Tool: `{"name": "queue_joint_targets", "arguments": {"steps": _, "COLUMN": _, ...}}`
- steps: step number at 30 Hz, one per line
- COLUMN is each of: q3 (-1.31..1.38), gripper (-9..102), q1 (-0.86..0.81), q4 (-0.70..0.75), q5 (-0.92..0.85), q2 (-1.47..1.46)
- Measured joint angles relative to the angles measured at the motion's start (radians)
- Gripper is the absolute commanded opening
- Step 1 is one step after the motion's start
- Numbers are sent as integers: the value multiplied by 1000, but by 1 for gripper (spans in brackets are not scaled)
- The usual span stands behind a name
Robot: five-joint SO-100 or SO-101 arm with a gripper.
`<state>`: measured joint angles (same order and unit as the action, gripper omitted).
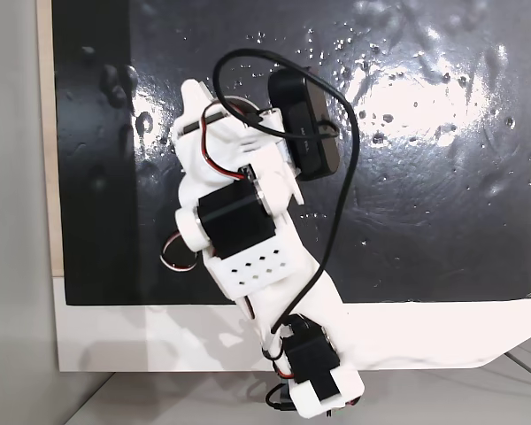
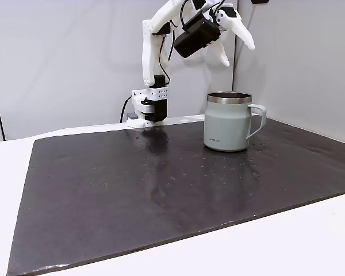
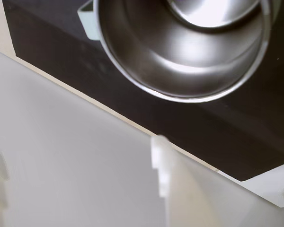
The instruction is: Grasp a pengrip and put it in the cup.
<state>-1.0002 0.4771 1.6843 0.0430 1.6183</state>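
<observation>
Although we hunt for the tiny purple ribbed rubber pengrip, we cannot find it on the dark, glossy mat (image 2: pixel 161 190) that covers the table, nor can we say that it lies inside the round grey-white metal cup (image 2: pixel 229 123) with its thin steel rim and flat handle; the wrist view looks down into the cup's shiny bowl and we make out nothing purple there. Our white two-finger gripper (image 2: pixel 233 43) hangs high above the cup, slightly behind its rim in a fixed view, and the jaws stand apart with nothing visible between them, though a piece so small could escape us. Beside the gripper rides the black cylindrical camera module (image 2: pixel 196 35), also above the cup. We judge the pengrip to be very light, soft and squashy, its ribs giving good friction, so it should not slip, but it could roll away or spring out if pinched at an end. We would take it across the middle of its short barrel, closing gently, then release directly over the cup's open mouth.
</observation>
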Motion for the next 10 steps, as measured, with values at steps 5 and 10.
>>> {"name": "queue_joint_targets", "arguments": {"steps": 5, "q3": -23, "gripper": 31, "q1": -6, "q4": 0, "q5": -3, "q2": 31}}
{"name": "queue_joint_targets", "arguments": {"steps": 10, "q3": -41, "gripper": 31, "q1": -3, "q4": 0, "q5": -14, "q2": 35}}
